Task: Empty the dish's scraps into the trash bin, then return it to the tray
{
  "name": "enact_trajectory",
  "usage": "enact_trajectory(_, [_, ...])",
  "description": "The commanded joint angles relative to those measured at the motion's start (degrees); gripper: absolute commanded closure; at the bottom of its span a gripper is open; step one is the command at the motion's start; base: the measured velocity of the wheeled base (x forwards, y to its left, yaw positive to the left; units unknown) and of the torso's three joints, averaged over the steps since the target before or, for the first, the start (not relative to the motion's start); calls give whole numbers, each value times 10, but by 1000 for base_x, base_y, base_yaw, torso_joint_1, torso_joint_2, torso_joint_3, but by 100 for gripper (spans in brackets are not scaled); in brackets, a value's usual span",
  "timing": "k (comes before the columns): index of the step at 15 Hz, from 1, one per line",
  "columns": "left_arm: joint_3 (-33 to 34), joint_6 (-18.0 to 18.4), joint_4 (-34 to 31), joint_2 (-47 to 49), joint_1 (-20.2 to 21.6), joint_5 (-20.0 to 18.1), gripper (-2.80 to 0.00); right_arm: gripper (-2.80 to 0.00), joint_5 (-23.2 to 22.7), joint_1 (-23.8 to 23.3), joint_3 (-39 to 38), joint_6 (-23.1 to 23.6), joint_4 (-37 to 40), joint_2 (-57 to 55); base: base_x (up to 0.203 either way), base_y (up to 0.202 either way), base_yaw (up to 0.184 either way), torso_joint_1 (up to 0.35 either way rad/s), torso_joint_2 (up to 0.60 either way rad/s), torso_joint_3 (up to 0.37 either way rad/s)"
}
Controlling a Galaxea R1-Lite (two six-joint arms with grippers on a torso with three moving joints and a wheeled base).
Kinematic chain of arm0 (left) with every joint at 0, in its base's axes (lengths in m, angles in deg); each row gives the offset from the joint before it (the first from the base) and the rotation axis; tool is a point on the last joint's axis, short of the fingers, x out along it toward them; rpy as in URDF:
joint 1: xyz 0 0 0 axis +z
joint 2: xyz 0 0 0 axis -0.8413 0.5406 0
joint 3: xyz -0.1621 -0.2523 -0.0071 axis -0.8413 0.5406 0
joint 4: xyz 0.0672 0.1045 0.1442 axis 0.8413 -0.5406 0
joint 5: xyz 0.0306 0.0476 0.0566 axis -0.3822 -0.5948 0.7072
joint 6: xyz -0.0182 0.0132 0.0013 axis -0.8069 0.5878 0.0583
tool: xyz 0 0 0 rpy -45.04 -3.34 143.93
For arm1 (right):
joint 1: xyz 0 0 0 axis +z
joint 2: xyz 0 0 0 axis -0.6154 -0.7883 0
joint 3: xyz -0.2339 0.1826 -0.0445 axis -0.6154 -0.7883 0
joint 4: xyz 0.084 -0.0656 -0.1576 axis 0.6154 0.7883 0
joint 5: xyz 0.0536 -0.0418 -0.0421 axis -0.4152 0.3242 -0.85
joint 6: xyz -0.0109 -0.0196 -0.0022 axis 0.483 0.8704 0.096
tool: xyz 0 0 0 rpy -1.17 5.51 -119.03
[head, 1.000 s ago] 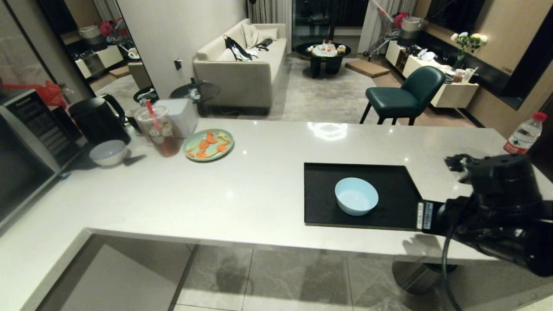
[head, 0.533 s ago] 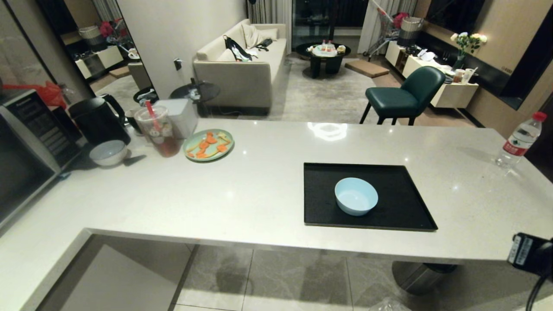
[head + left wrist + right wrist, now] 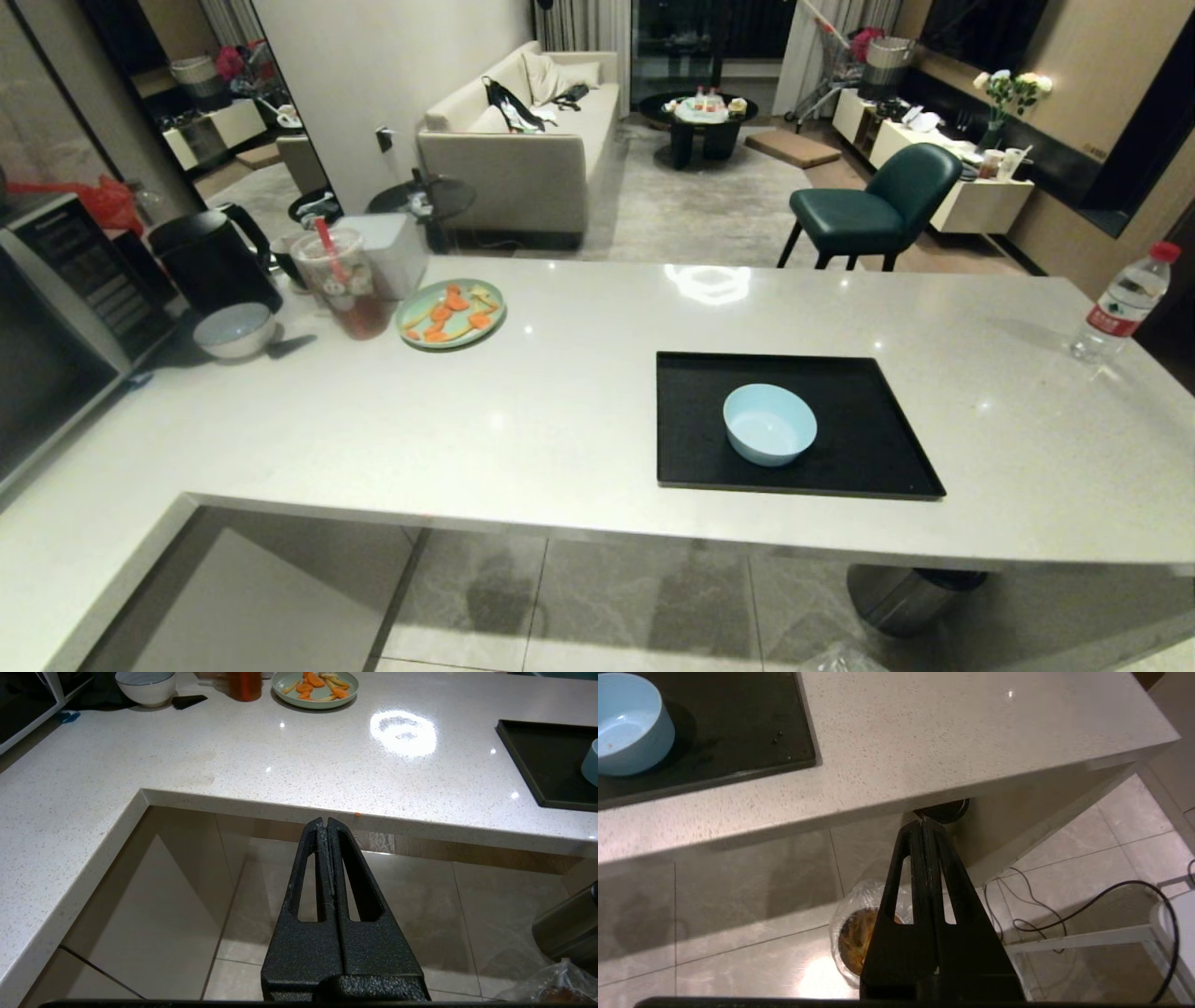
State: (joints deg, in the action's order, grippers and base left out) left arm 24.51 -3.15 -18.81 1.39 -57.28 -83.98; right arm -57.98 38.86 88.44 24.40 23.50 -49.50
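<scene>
Pale-blue, the dish [image 3: 770, 425] sat empty on the tray [image 3: 859, 448] on my bench [image 3: 560, 411]. My right gripper [image 3: 923, 820] hung clenched above the trash bin [image 3: 854, 938]; my left gripper [image 3: 325, 822] stayed clenched in front of the bench edge.

The right arm, which a second ago fills the lower right corner of the head view beside the tray [image 3: 672, 420] and hides its near right corner, is gone from that view. Half a second ago only a labelled edge of it shows at the right border, below the counter [image 3: 523, 411] edge. The tray's near right corner and the base of the water bottle [image 3: 1117, 303] are uncovered. The right gripper [image 3: 923, 820], fingers pressed together, hangs in front of the counter edge above the trash bin [image 3: 857, 938].
</scene>
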Motion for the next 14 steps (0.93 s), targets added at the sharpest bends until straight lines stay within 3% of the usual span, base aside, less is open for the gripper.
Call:
enact_trajectory(1, [0, 0, 0, 1, 0, 1, 0, 0, -13, 1, 0, 13, 85, 178, 0, 0, 0, 0, 0, 0])
enact_trajectory(4, [0, 0, 0, 1, 0, 0, 0, 0, -93, 0, 15, 35, 224, 306, 0, 0, 0, 0, 0, 0])
enact_trajectory(6, [0, 0, 0, 1, 0, 0, 0, 0, -165, -3, 11, 46, 252, 359, 0, 0, 0, 0, 0, 0])
enact_trajectory(8, [0, 0, 0, 1, 0, 0, 0, 0, -206, -6, 10, 59, 280, 408, 0, 0, 0, 0, 0, 0])
enact_trajectory(14, [0, 0, 0, 1, 0, 0, 0, 0, -212, -7, 5, 60, 268, 410, 0, 0, 0, 0, 0, 0])
